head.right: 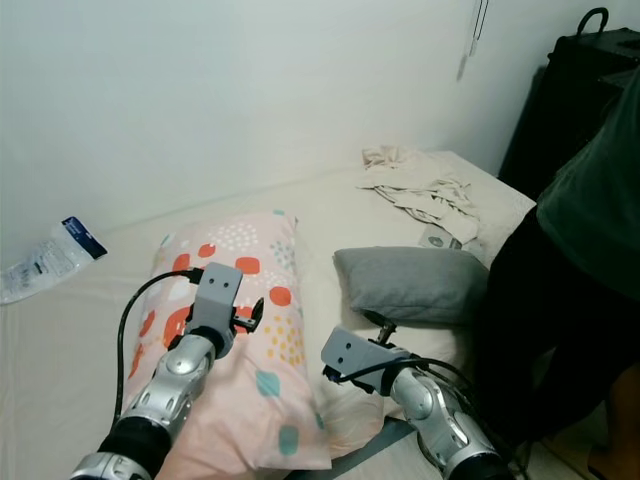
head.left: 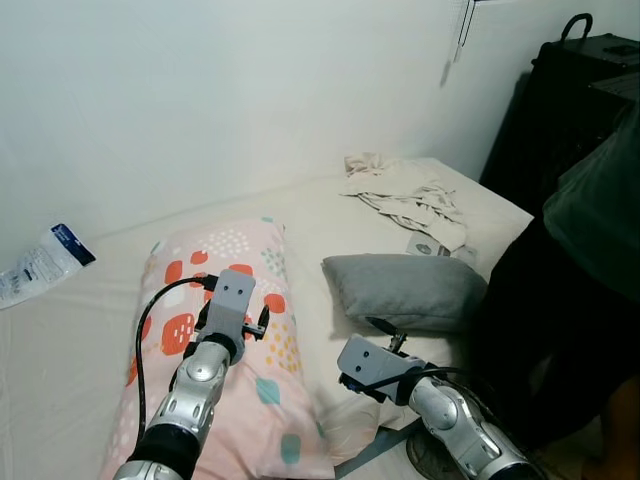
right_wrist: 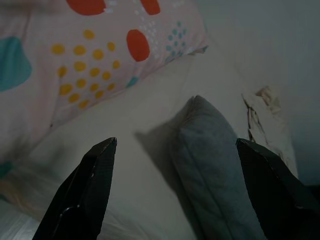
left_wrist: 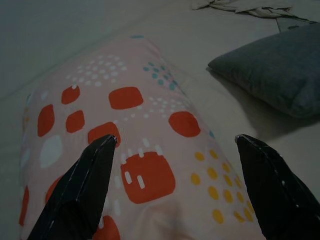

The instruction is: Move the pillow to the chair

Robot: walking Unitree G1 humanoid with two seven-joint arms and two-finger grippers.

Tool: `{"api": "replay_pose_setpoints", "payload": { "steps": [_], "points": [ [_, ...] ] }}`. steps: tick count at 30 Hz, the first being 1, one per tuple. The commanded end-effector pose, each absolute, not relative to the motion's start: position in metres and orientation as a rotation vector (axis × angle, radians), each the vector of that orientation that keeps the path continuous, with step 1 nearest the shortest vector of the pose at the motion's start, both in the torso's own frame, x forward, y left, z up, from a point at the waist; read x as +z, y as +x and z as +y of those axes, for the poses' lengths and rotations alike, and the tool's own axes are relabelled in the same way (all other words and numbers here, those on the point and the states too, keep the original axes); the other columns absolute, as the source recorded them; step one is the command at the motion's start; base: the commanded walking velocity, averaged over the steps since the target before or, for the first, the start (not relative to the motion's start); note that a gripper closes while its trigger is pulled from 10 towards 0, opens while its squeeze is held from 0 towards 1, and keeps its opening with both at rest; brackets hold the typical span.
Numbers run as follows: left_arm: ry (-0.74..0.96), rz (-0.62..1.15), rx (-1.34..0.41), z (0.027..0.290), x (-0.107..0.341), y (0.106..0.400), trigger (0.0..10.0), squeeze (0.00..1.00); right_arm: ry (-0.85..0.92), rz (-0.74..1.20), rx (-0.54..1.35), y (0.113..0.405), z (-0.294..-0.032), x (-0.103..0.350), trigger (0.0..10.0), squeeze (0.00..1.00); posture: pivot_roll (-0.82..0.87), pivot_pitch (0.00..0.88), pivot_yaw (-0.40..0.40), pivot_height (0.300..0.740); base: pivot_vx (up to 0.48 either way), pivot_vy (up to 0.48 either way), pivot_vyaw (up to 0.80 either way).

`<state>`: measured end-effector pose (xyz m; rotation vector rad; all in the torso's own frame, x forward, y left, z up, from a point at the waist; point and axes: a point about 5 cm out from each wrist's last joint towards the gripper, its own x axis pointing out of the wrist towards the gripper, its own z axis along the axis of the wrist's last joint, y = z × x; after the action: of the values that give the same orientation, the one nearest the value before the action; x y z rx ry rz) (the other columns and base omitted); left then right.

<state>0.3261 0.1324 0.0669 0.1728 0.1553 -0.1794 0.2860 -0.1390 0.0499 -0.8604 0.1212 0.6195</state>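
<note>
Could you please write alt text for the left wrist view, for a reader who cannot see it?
The left gripper, its two black fingers spread wide open, hovers above a pink pillow printed with red patches and yellow and teal dots, lying on a pale bed. A smaller grey pillow lies beside it, with crumpled pale cloth beyond.

a bed (head.left: 330, 215) with a pale cream sheet runs along a white wall. a long pink pillow (head.left: 230, 330) printed with orange blocks, teal shapes and yellow dots lies on it lengthwise, on the robot's left. just beside it, to the right, a smaller grey pillow (head.left: 410, 290) rests flat near the bed's edge, apart from the pink one. farther back, toward the far corner, a crumpled whitish cloth (head.left: 405, 195) is heaped on the sheet. at the far left, a white and blue plastic packet (head.left: 45, 262) lies against the wall.
</note>
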Motion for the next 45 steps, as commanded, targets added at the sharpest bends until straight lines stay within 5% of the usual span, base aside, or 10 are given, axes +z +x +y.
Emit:
{"api": "replay_pose_setpoints", "payload": {
  "steps": [1, 45],
  "points": [
    [0.186, 0.168, -0.196, 0.1294, 0.0645, 0.3264, 10.0, 0.0, -0.861, 0.136, 0.632, 0.2818, -0.1392, 0.0466, 10.0, 0.0, -0.12, 0.061, 0.011, 0.74, 0.0, 0.0, 0.0],
    [0.174, 0.15, -0.156, 0.1339, 0.0646, 0.3259, 10.0, 0.0, -0.907, 0.082, 0.635, 0.2843, -0.1394, 0.0494, 10.0, 0.0, -0.09, 0.044, -0.035, 0.74, 0.0, 0.0, 0.0]
  ]
}}
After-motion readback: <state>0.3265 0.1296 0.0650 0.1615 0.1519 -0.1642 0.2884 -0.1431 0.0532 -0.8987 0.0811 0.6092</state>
